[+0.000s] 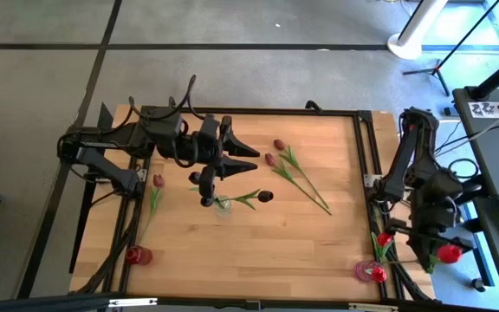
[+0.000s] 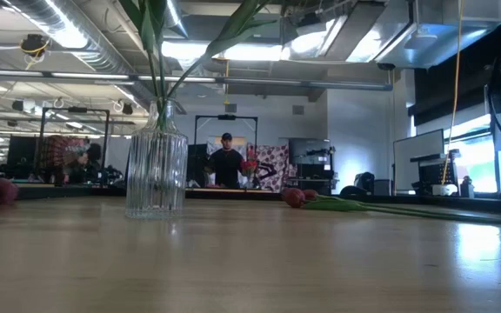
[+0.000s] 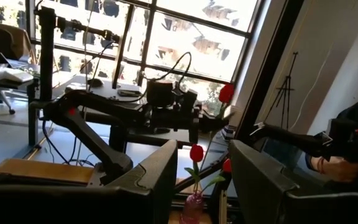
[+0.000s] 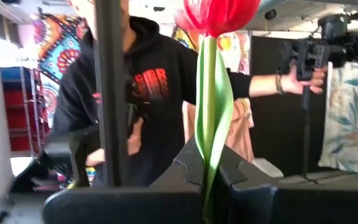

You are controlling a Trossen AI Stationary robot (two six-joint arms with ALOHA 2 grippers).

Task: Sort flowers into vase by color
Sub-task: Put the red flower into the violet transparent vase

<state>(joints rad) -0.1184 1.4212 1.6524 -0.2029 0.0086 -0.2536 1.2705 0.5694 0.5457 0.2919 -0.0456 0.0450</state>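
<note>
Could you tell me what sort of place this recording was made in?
Probably a robotics lab or workshop in an open industrial space: exposed ceiling ducts, a wooden worktable framed by two arms, tall windows, and a person at benches beyond.

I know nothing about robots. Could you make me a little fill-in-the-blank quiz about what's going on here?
1. The right gripper is shut on the stem of a ___ tulip.
2. The left gripper has its fingers ___, with nothing between them.
3. The clear vase stands on a ___ table.

Missing words: red; open; wooden.
</note>
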